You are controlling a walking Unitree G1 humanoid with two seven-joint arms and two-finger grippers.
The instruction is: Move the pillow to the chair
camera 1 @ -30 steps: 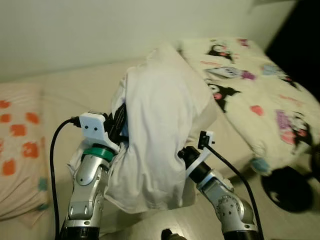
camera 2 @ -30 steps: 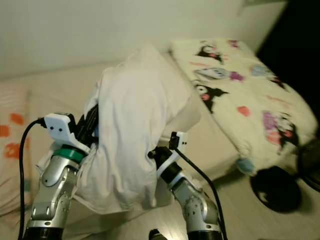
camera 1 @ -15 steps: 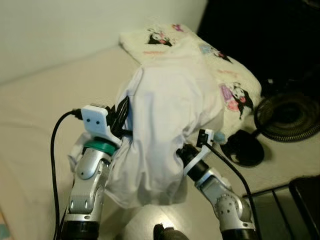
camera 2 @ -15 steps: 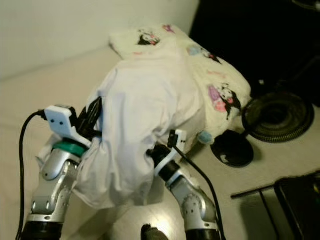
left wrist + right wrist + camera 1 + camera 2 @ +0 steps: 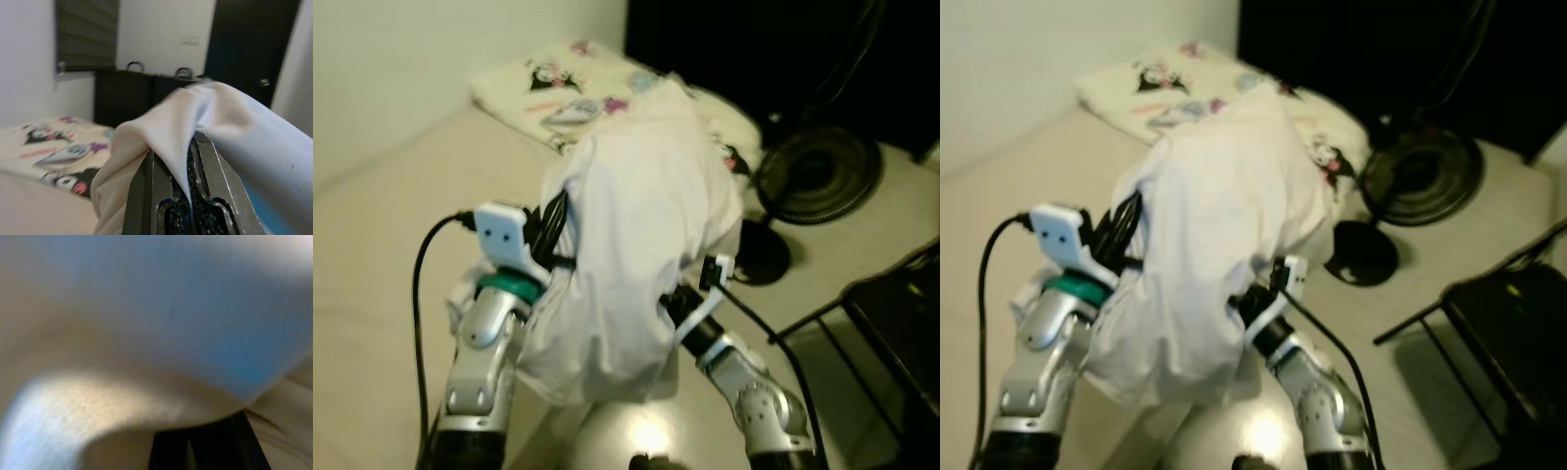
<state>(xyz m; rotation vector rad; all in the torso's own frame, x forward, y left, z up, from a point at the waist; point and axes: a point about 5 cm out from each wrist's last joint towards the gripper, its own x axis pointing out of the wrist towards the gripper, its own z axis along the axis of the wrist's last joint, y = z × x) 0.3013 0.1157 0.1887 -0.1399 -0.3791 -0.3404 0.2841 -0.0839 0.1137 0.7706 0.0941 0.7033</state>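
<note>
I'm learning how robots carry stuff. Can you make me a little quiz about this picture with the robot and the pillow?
1. True or false: the white pillow is lying flat on the bed.
2. What round black thing stands on the floor beside the cartoon-print blanket? A) a floor fan B) a bucket C) a drum
3. Fill in the missing word: in the left wrist view, the left gripper pinches a fold of the pillow's white ____.

Key
1. False: both arms hold it up off the bed.
2. A, the floor fan.
3. Cloth: it is caught between the two fingers.
</note>
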